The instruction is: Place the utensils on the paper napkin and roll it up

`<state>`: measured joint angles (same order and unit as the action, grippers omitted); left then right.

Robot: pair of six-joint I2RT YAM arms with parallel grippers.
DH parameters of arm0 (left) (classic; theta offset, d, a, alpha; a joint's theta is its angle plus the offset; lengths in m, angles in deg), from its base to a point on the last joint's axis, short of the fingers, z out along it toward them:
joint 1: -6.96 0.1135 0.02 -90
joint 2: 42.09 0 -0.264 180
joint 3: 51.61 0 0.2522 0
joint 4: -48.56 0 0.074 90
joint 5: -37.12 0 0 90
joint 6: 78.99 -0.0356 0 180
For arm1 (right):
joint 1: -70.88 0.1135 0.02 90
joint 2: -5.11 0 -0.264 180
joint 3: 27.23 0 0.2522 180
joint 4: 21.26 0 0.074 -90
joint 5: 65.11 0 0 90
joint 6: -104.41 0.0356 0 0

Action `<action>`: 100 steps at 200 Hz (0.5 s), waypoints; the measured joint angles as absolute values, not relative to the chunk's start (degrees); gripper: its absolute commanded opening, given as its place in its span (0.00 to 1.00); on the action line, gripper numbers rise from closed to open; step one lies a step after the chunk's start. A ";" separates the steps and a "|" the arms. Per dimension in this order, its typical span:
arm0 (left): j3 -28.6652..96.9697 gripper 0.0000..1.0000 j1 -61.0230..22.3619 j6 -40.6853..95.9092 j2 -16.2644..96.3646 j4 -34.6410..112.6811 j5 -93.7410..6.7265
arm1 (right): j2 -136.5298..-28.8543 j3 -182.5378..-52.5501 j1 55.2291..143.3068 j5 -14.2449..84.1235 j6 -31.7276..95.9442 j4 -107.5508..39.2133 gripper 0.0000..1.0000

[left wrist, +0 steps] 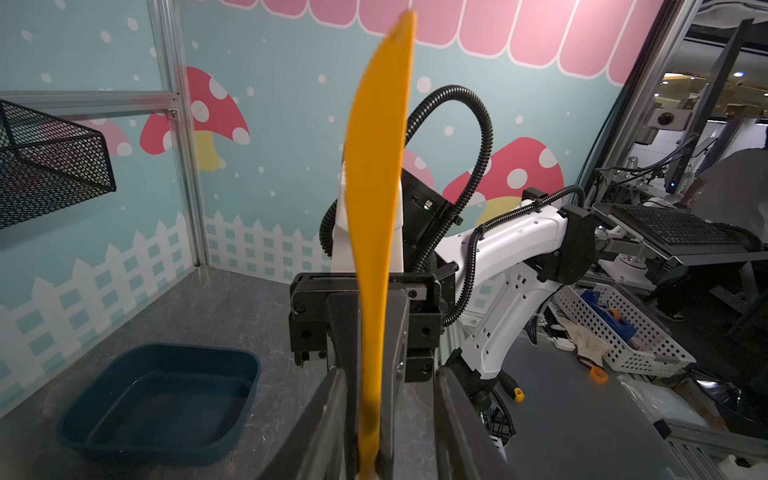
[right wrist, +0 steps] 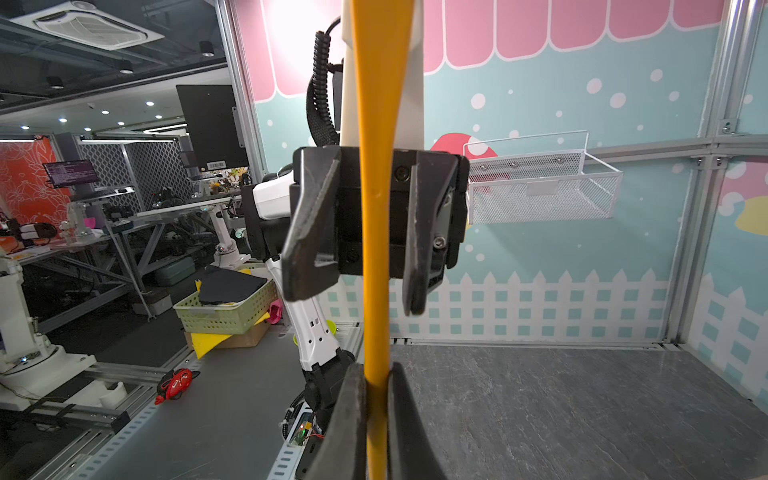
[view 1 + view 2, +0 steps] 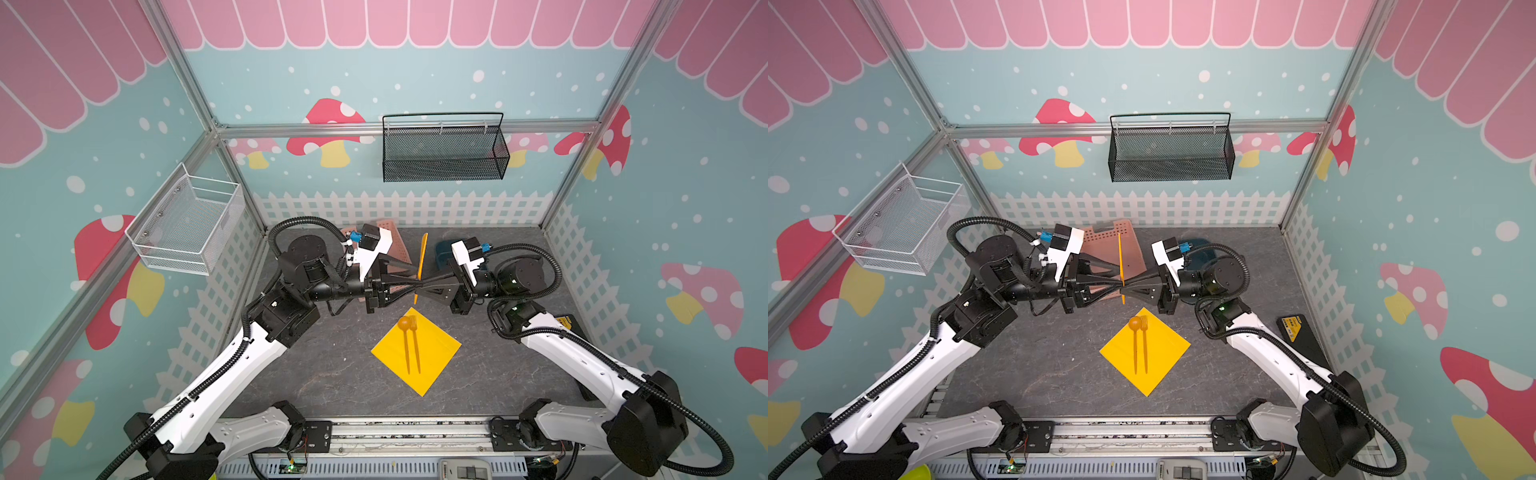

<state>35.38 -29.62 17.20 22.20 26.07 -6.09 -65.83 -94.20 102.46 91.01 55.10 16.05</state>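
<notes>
Right pincer (image 2: 377,376) clenches the knife (image 2: 376,208) mid-handover, my left pincer (image 2: 361,299) gaping round it; next I'd lay it on the napkin (image 3: 438,349).

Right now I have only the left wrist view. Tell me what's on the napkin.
Observer: The spoon and fork lie side by side on the napkin, heads toward its far corner.
Operator: Place the knife against that.
Observer: In a top view the knife shows just past that far corner, held off the table, not yet on the napkin.
Operator: Say what sits behind it.
Observer: A pink basket at the back of the table, beside the blue tray.
</notes>
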 measured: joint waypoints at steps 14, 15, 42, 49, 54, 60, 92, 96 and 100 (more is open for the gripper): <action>35.25 0.34 -29.62 16.96 22.22 26.07 -6.62 | -65.83 -94.20 102.46 91.34 55.53 16.71 0.00; 35.25 0.34 -29.62 16.94 22.22 26.07 -6.64 | -65.83 -94.20 102.46 91.36 55.55 16.73 0.00; 35.23 0.31 -29.73 16.72 22.57 26.07 -6.79 | -65.83 -94.20 102.46 91.50 56.12 17.32 0.00; 35.14 0.31 -29.73 16.70 22.66 26.07 -6.81 | -65.83 -94.20 102.46 91.52 56.25 17.36 0.00; 35.08 0.30 -29.73 16.68 22.70 26.05 -6.81 | -65.83 -94.20 102.46 91.50 56.30 17.40 0.00; 35.01 0.30 -29.73 16.66 22.75 26.05 -6.81 | -65.83 -94.20 102.46 91.52 56.38 17.45 0.00; 34.75 0.27 -29.73 16.52 22.83 26.02 -6.84 | -65.85 -94.20 102.46 91.41 56.54 17.51 0.00; 34.75 0.26 -29.75 16.50 22.83 26.02 -6.84 | -65.85 -94.20 102.46 91.39 56.54 17.49 0.00; 34.75 0.26 -29.77 16.48 22.83 26.02 -6.86 | -65.85 -94.20 102.46 91.39 56.54 17.45 0.00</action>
<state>34.75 -29.77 16.48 22.83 26.02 -6.86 -65.85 -94.20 102.46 91.39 56.54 17.45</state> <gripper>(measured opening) 0.269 0.085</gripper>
